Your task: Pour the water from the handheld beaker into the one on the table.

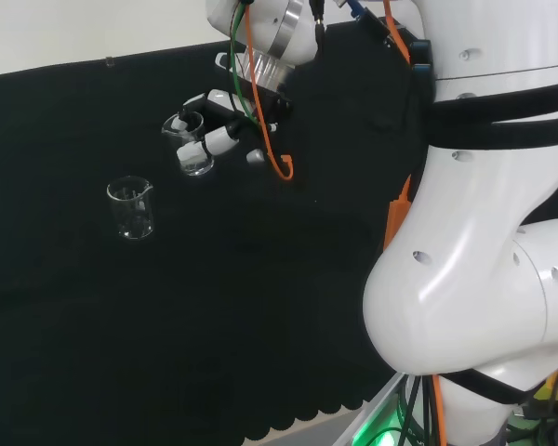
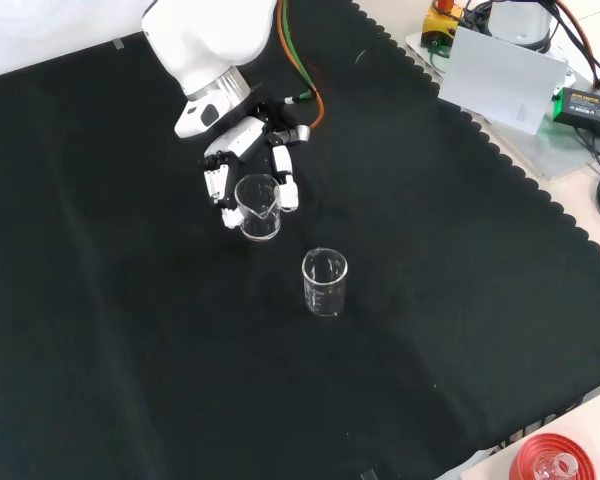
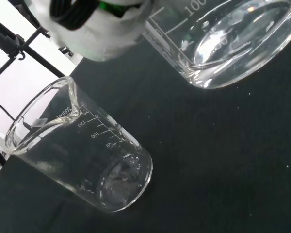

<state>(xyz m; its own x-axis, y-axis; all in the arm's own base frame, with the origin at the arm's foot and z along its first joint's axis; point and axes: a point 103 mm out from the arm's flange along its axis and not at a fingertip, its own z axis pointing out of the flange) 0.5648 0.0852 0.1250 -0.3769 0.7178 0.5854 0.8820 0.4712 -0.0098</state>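
Black and white robot hand (image 2: pixel 242 160) up above the black cloth (image 2: pixel 130 350), fingers (image 2: pixel 216 184) curled round a small clear glass beaker (image 2: pixel 258 208). Held close to upright, a little water inside in the wrist view. Second clear glass beaker (image 2: pixel 325 282) standing on the cloth just beside, not touching.

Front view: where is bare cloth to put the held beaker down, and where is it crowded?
Bare cloth lies left of the hand and along the near edge, below the standing beaker. Right of that beaker it is also bare, up to the scalloped edge. It is crowded where the held beaker hangs close to the standing one.
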